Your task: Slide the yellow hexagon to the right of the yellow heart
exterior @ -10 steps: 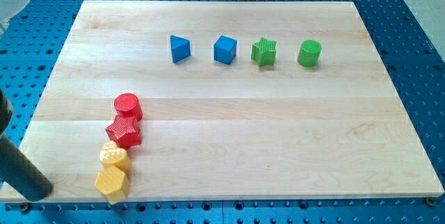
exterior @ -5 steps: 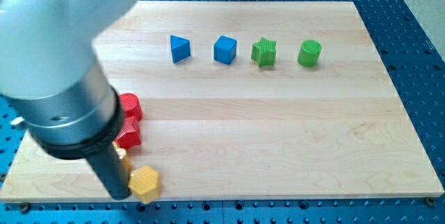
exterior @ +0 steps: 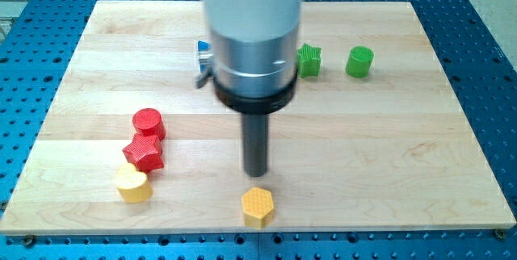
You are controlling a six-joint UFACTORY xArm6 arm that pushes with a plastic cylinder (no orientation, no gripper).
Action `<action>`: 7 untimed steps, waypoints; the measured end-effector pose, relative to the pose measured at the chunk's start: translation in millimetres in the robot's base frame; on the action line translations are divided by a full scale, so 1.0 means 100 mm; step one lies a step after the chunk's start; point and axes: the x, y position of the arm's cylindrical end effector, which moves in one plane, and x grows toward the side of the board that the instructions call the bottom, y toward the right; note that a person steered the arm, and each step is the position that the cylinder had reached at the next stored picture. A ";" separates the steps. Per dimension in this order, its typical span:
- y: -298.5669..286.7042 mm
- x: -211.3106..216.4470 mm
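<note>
Since the job is to leave the yellow hexagon (exterior: 258, 206) on the right of the yellow heart (exterior: 132, 185), what matters to me now is how my tip (exterior: 255, 173) stands to that hexagon: the hexagon lies just on the near side of my tip, almost straight below it in the view, close but apart, with a thin strip of bare surface (exterior: 388, 171) showing between them. There is no gripper on this arm, so nothing is grasped or clenched; the rod simply stands free of every block. The hexagon sits near the front edge of the surface, about midway across, and the heart is well off to its left, close to the same front edge, tucked against the red star (exterior: 145, 153) with the red cylinder (exterior: 149, 122) just beyond that. By my reading the hexagon is already on the heart's right, on nearly the same line, only farther from it than it need be. If I want it closer, I would have to bring my tip round to the hexagon's right side and push leftward; a push from where I am would only send it off the near edge.
</note>
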 end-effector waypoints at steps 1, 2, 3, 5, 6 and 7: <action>0.46 0.70; 0.43 0.70; 0.16 0.69; -0.20 0.68; -0.52 0.55; -0.58 0.41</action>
